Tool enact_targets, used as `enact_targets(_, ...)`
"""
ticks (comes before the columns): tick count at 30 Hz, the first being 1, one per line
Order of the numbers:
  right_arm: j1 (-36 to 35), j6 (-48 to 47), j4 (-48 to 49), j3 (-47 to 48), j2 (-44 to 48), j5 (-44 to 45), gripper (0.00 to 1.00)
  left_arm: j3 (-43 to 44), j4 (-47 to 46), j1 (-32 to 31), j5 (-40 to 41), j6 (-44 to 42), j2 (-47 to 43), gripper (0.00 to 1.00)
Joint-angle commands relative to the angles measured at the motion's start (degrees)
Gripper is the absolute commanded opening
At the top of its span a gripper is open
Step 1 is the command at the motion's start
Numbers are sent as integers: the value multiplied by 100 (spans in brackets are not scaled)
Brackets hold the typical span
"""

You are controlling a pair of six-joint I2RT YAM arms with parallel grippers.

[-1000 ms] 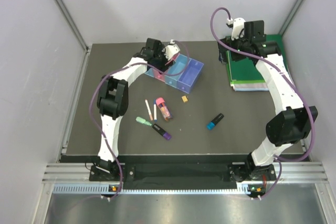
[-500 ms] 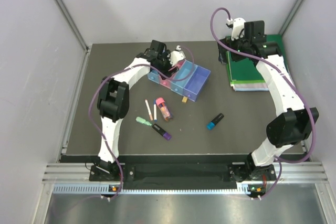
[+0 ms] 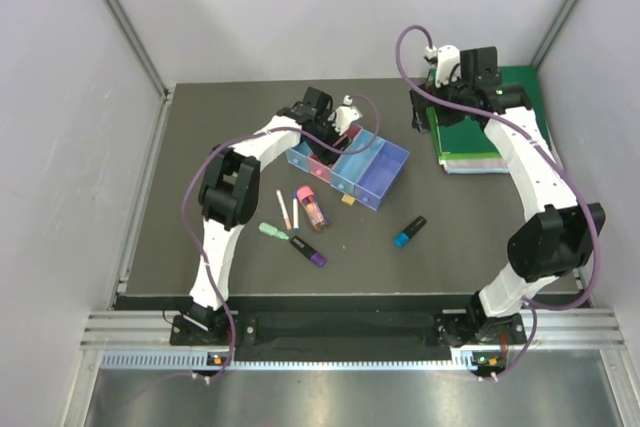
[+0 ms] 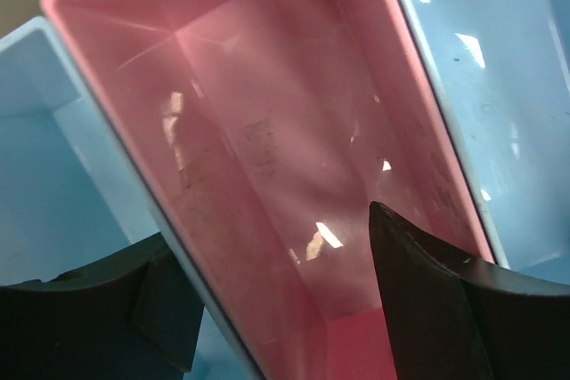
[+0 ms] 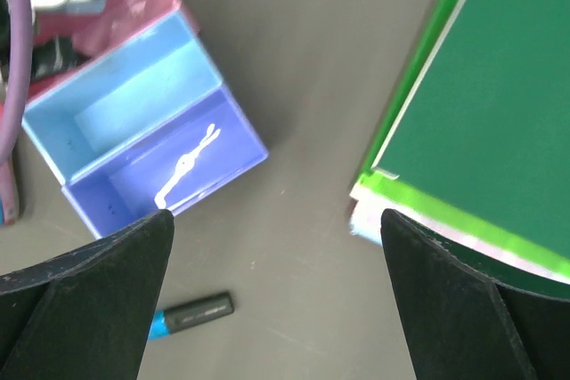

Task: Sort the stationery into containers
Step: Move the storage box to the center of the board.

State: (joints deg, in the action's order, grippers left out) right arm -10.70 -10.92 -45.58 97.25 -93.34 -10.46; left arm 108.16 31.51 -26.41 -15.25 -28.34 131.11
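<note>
Four joined bins lie mid-table: light blue [image 3: 301,155], pink [image 3: 327,169], blue [image 3: 358,159] and violet-blue [image 3: 386,177]. My left gripper [image 3: 331,136] is open and reaches down into them. In the left wrist view its jaws [image 4: 272,224] straddle the wall between the light blue bin [image 4: 53,157] and the empty pink bin [image 4: 294,131]. Loose on the mat are a blue-ended marker [image 3: 409,231], a purple-ended marker [image 3: 308,251], a mint green one [image 3: 272,232], a clear tube of crayons with a pink lid [image 3: 312,206], two white pens [image 3: 283,205] and a tan eraser [image 3: 347,199] at the bins' near edge. My right gripper [image 3: 422,110] is open and empty above the mat.
A large green ring binder [image 3: 480,132] on pale sheets lies at the back right, and shows in the right wrist view [image 5: 499,86]. That view also shows the blue bin [image 5: 125,109], the violet-blue bin [image 5: 169,171] and the blue-ended marker [image 5: 191,313]. Grey walls enclose the table.
My left gripper has moved to the near right and the row of bins has shifted and turned with it, reaching the eraser. My right gripper has shifted slightly nearer.
</note>
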Motion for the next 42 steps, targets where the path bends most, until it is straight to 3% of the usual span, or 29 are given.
enact_targets(1, -187, -191, -214, -259, 1, -281, 100, -23, -294, -13, 601, 250, -68, 74)
enact_targets(10, -494, -718, -74, -409, -764, 246, 100, 118, -478, -4, 1128, 337, 2, 75)
enact_targets(21, -503, -912, 278, -93, -1721, 554, 100, 91, -488, 145, 1033, 548, -190, 75)
enact_targets(42, -442, -701, 577, 1234, -3093, 677, 100, -1130, -619, 286, 725, 373, -1114, 74)
